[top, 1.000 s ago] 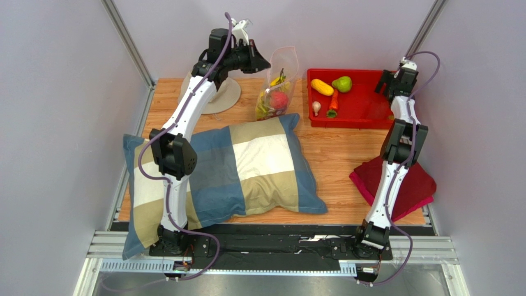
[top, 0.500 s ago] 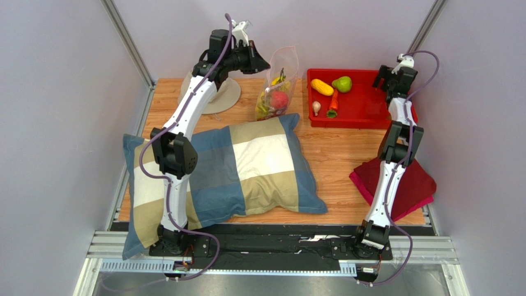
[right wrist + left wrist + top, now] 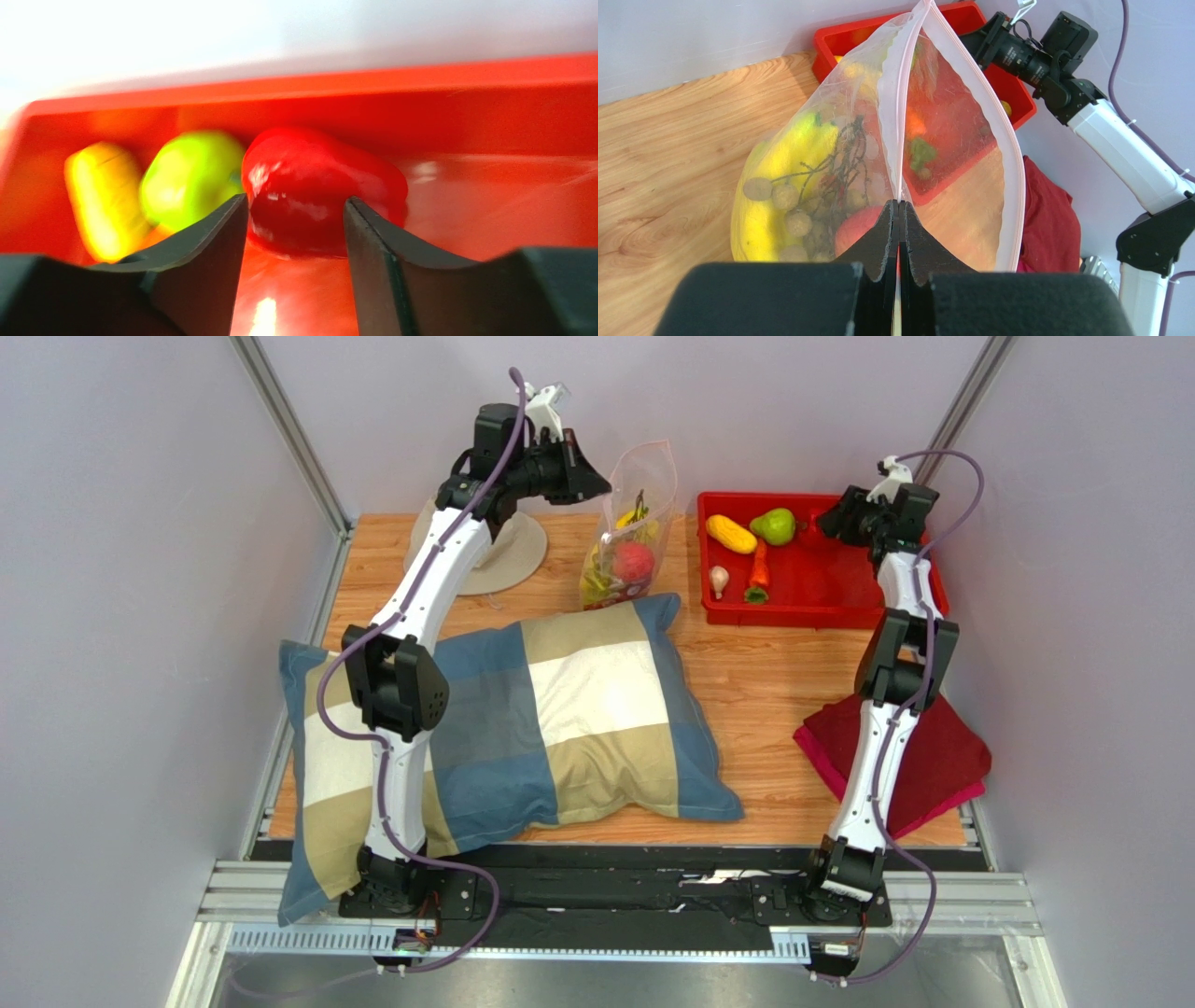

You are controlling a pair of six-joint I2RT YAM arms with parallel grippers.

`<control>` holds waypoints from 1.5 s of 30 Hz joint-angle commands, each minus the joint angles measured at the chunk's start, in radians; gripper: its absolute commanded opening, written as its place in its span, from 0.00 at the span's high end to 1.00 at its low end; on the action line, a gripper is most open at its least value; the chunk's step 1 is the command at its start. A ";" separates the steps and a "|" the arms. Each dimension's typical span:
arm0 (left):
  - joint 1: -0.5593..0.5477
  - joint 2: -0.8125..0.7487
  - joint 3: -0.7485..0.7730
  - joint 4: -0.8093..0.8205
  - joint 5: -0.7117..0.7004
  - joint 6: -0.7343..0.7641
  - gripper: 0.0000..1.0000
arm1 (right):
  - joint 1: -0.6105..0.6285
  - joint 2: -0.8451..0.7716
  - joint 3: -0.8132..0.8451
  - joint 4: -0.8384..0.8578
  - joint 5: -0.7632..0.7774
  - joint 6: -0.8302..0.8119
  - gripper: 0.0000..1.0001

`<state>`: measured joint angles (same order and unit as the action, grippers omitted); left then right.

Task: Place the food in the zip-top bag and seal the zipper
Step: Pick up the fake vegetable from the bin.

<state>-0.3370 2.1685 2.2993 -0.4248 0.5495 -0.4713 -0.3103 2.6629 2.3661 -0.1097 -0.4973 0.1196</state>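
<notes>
1. The zip-top bag (image 3: 638, 518) stands upright at the far side of the counter (image 3: 765, 686), just left of the red tray (image 3: 842, 588), with its mouth gaping upward.
2. The left end effector (image 3: 899, 204) is clenched on the zipper (image 3: 904, 105), pinching one lip of the mouth and holding the bag up. The other lip bows away to leave a wide opening.
3. Some food is already inside: a yellow fruit (image 3: 766, 203), a tan bunch (image 3: 791, 210) and a red apple (image 3: 859, 225) lie low in the bag.
4. The rest lies in the tray: a red pepper (image 3: 319, 185), with a green piece (image 3: 189, 175) and a yellow piece (image 3: 98, 199) beside it. The top view also shows a carrot (image 3: 759, 564) and a small pale piece (image 3: 720, 581).
5. The right end effector (image 3: 295, 206) is down in the tray with the red pepper beyond its fingertips, one of them in front of it. We cannot tell whether they are touching it yet.
6. We judge the pepper to be light, hard and glossy. A rounded, slick shell could squirt out of a shallow pinch, so we would take it across its widest part, well down between the fingers.
7. The bag looks like thin, crinkly film that will sag under its load. Only the closure strip seems to have any stiffness, so that is where we would hold it. To seal it we would press the two lips together along the strip from one end to the other.
</notes>
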 commanded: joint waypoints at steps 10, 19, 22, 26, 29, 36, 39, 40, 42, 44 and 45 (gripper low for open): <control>0.004 0.001 0.048 0.026 0.020 -0.001 1.00 | -0.003 -0.282 -0.137 -0.033 -0.448 0.177 0.43; 0.004 -0.001 0.046 0.017 0.027 0.005 1.00 | 0.057 -0.238 -0.042 -0.171 -0.067 -0.464 0.04; 0.004 -0.001 0.049 0.017 0.027 0.005 1.00 | 0.082 -0.209 -0.038 -0.180 0.023 -0.587 0.02; 0.004 0.004 0.057 0.015 0.029 0.003 1.00 | 0.106 -0.175 -0.042 -0.166 0.120 -0.735 0.00; 0.004 0.007 0.060 0.012 0.032 0.000 1.00 | 0.112 -0.133 -0.031 -0.166 0.175 -0.780 0.00; 0.004 0.007 0.063 0.009 0.033 0.003 1.00 | 0.114 -0.077 -0.036 -0.174 0.207 -0.840 0.00; 0.004 0.007 0.065 0.008 0.035 0.005 1.00 | 0.114 -0.060 -0.039 -0.176 0.209 -0.853 0.00; 0.004 0.007 0.065 0.008 0.035 0.005 1.00 | 0.114 -0.058 -0.038 -0.179 0.206 -0.854 0.00; 0.004 0.007 0.066 0.008 0.033 0.008 1.00 | 0.114 -0.063 -0.039 -0.196 0.161 -0.854 0.03; 0.004 0.005 0.068 0.006 0.030 0.010 1.00 | 0.112 -0.077 -0.054 -0.209 0.099 -0.844 0.16; 0.004 0.005 0.068 0.004 0.032 0.013 1.00 | 0.114 -0.086 -0.057 -0.217 0.080 -0.836 0.22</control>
<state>-0.3370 2.1735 2.3165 -0.4351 0.5682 -0.4694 -0.1997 2.6003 2.2967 -0.3088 -0.3244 -0.7067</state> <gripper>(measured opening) 0.007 0.870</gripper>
